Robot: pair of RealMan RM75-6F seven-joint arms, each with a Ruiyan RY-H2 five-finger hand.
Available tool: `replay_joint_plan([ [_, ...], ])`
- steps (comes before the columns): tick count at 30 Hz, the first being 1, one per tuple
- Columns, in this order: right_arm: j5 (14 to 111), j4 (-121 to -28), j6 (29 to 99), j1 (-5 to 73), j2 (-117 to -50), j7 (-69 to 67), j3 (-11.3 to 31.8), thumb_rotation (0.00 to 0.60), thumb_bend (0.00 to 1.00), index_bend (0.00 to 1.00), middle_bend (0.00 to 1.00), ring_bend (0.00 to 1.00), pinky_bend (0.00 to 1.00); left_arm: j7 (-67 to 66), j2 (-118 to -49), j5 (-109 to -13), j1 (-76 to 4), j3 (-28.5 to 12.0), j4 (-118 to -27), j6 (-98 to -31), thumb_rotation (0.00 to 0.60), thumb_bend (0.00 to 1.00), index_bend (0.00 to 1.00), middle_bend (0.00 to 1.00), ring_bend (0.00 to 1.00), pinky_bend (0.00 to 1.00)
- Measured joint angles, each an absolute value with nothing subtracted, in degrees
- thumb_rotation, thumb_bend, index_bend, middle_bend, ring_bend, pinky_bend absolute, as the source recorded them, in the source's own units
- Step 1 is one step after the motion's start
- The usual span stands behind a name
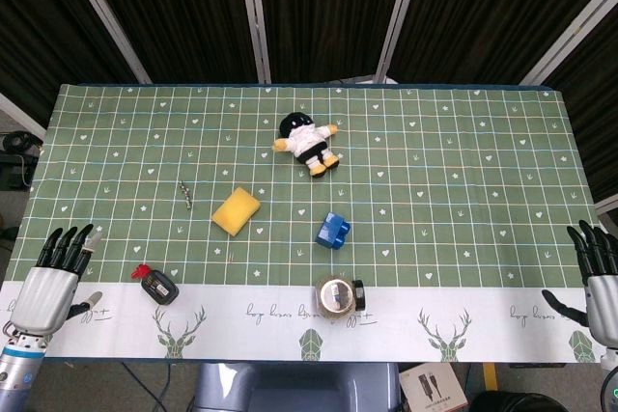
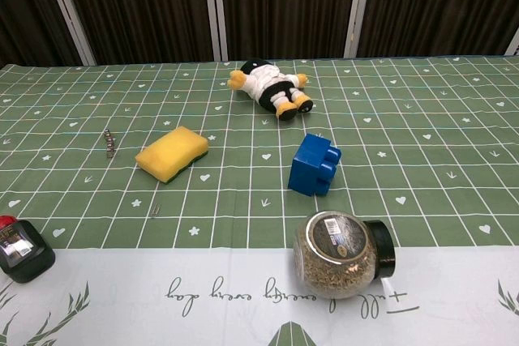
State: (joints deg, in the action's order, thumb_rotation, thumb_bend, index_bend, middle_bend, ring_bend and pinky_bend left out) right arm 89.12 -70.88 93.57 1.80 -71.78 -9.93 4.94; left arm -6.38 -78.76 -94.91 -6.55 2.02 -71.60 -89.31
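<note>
My left hand (image 1: pixel 50 282) hovers at the table's near left corner, fingers apart and holding nothing; nearest to it is a small black bottle with a red cap (image 1: pixel 157 285) (image 2: pixel 23 249). My right hand (image 1: pixel 599 277) sits at the near right edge, fingers spread and empty, far from every object. Neither hand shows in the chest view. On the green patterned cloth lie a yellow sponge (image 1: pixel 236 210) (image 2: pixel 171 152), a blue block (image 1: pixel 331 230) (image 2: pixel 315 164), a plush doll (image 1: pixel 307 141) (image 2: pixel 270 87) on its back, and a tipped glass jar with a black lid (image 1: pixel 338 295) (image 2: pixel 342 253).
A short metal chain piece (image 1: pixel 185 195) (image 2: pixel 109 143) lies left of the sponge. A tiny pin (image 2: pixel 154 212) rests near the white border strip (image 1: pixel 463 311). Dark curtains hang behind the table. A box (image 1: pixel 433 390) sits on the floor below the front edge.
</note>
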Motion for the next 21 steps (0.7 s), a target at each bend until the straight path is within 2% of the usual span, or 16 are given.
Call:
replay_joint_plan([
  [21, 88.37, -71.08, 92.67, 2.13, -72.04, -9.87, 5.24, 0.600, 0.08, 0.09, 0.00, 0.00, 0.08, -5.45, -78.35, -94.17, -7.19, 1.53, -71.44, -87.86, 0.600, 0.09, 0.02, 0.00, 0.00, 0.00],
])
